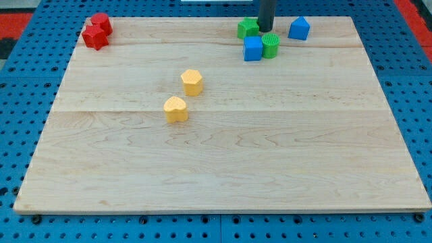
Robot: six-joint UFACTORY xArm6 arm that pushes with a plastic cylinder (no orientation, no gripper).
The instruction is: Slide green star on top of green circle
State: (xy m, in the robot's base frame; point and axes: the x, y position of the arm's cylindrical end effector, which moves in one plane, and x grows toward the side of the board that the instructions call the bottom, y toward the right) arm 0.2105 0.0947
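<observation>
The green star (248, 28) lies near the view's top edge of the wooden board, right of centre. The green circle (271, 46) sits just below and to its right, touching a blue cube (253, 48) on its left. My tip (265, 30) is down at the star's right side, right above the green circle, close to both. The star and the circle are a small gap apart.
A blue triangle-shaped block (299, 28) lies right of my tip. Two red blocks (97, 32) huddle at the top left corner. A yellow hexagon (192, 82) and a yellow heart (176, 109) lie left of centre. The board's top edge (202, 18) is close behind the star.
</observation>
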